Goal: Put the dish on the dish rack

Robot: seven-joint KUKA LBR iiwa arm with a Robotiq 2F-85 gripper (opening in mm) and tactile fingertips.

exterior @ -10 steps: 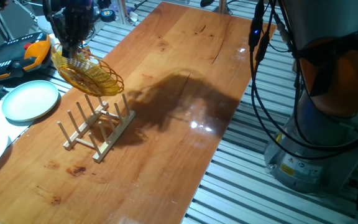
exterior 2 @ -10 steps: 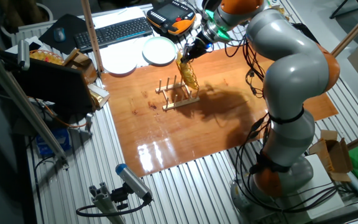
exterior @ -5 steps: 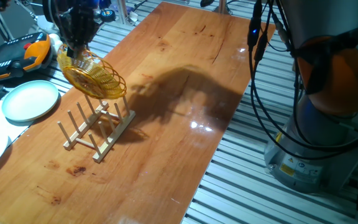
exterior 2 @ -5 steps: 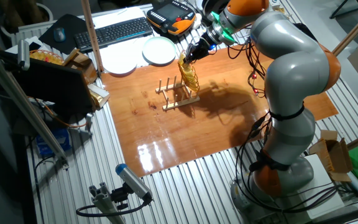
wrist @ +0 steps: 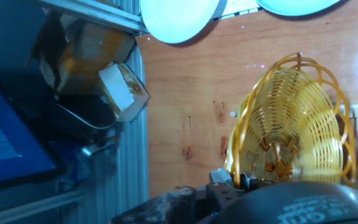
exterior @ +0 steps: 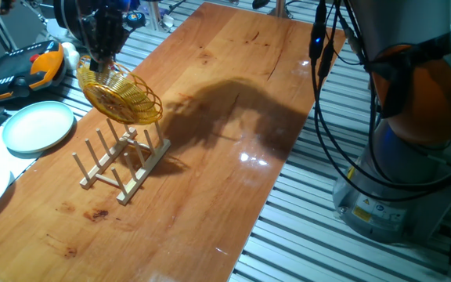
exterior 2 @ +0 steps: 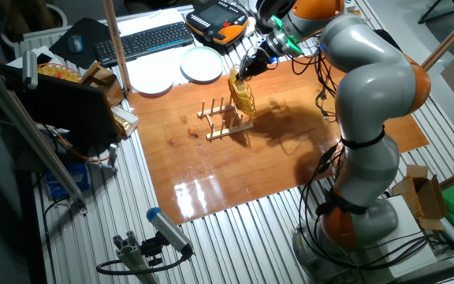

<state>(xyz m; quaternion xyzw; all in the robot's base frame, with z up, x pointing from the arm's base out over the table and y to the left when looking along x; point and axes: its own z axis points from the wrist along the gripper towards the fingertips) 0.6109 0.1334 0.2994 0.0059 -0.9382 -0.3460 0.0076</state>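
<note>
Dish point(exterior: 120, 94) hangs in the air above the dish rack point(exterior: 121, 164), pinched at its upper rim by the gripper point(exterior: 102, 56); jaws closed on that rim, dish tilted steeply, near edge-on, concave face turned toward the far end of the rack; no contact with the pegs visible from either fixed camera.

Change over the last second: dish has barely moved, and its tilt looks about the same; height above the rack looks roughly the same; rack has not moved on the worktop point(exterior: 233, 102).

Reading: transport phase is ending and alignment has begun; the lower rim now sits just above the last peg rows, so the remaining work is probably a short descent into a slot, then release; task well along but not done.

Other fixed view: dish point(exterior 2: 242, 95) over the arm-side end of the dish rack point(exterior 2: 225, 120), gripper point(exterior 2: 248, 69) above it. Hand view: dish point(wrist: 294, 124) fills the right half, ribs and looped rim sharp; fingertips visible at the rim, past the dark hand housing.

White plate point(exterior: 37, 126) lies beside the rack on the keyboard side, well apart, not involved.

Risk, as judgement: rim may land on a peg top rather than between pegs; light rack could tip or slide.
</note>
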